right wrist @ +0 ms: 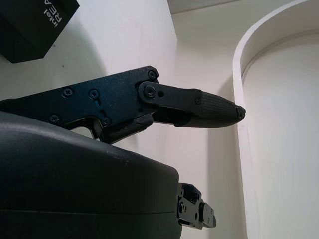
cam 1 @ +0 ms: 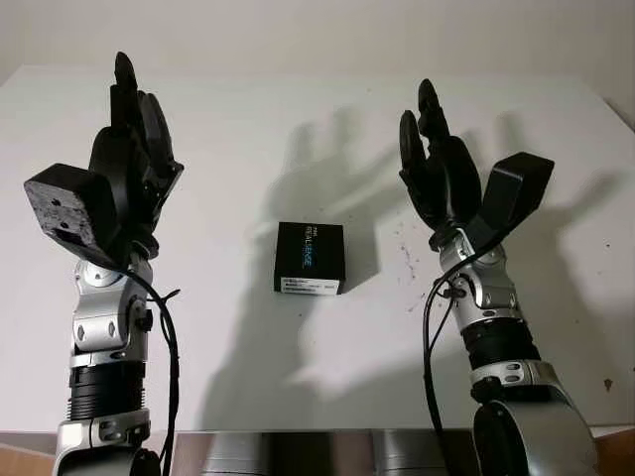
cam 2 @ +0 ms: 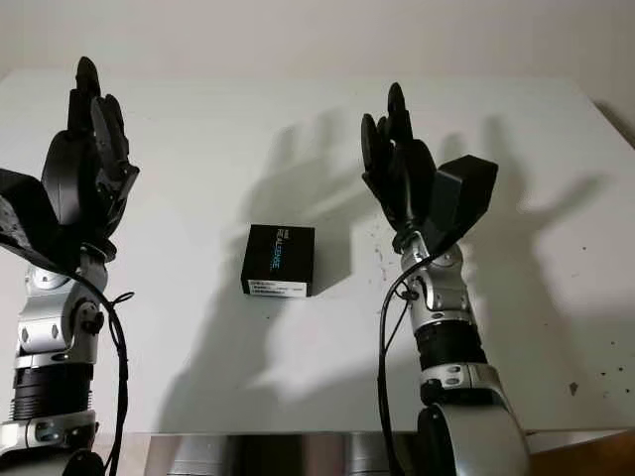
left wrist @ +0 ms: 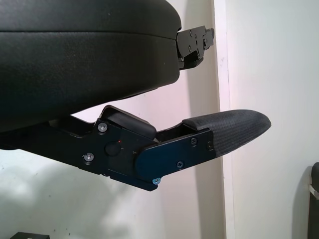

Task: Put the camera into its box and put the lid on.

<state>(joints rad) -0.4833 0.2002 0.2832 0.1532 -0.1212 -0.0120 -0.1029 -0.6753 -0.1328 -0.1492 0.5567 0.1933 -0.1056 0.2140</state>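
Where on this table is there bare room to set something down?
The white table is bare beyond the black box, and between it and the near edge. The box's flanks are tighter: the open left hand and open right hand are raised there.

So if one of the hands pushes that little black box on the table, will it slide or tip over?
The black box lies flat and low on the smooth white table, so it would probably slide. Its squared edges suggest stiff card, likely light.
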